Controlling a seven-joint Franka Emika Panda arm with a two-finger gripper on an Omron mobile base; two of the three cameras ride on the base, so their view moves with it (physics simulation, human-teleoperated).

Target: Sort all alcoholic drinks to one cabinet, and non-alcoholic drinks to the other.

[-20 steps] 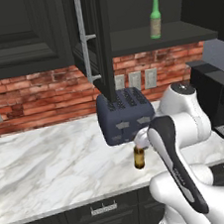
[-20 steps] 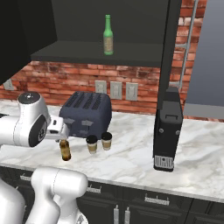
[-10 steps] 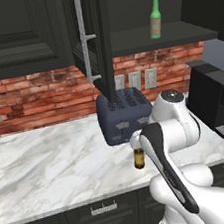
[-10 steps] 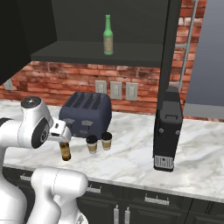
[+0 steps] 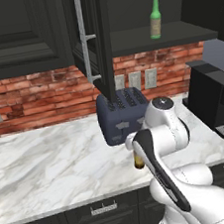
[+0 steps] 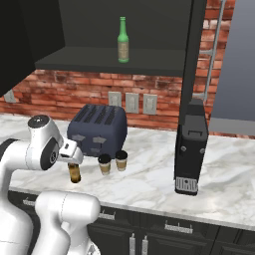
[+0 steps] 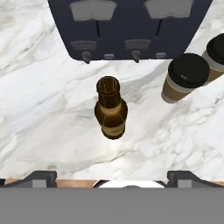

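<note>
An amber-brown bottle (image 7: 111,109) stands upright on the marble counter in front of the toaster, seen from above in the hand view. My gripper (image 7: 113,177) hangs above and short of it, on the near side, open, its fingertips (image 7: 40,178) spread wide and holding nothing. From the right base view the gripper (image 6: 73,162) appears just above the amber bottle (image 6: 74,173). The arm hides most of that bottle (image 5: 138,162) in the left base view. Two tan lidded cups (image 6: 104,164) (image 6: 121,160) stand beside it, also in the hand view (image 7: 183,78) (image 7: 216,52). A green bottle (image 6: 123,41) (image 5: 155,17) stands on the open cabinet's shelf.
A dark blue toaster (image 6: 98,130) (image 5: 122,113) sits right behind the bottle and cups. A black coffee machine (image 6: 191,147) (image 5: 214,98) stands further right. An open cabinet door (image 5: 94,36) hangs above the toaster. Bare marble counter (image 5: 45,162) stretches to the left.
The arm has folded lower and the hand has sunk a little toward the amber bottle. The jaws stay open; bottles and cups have not moved.
</note>
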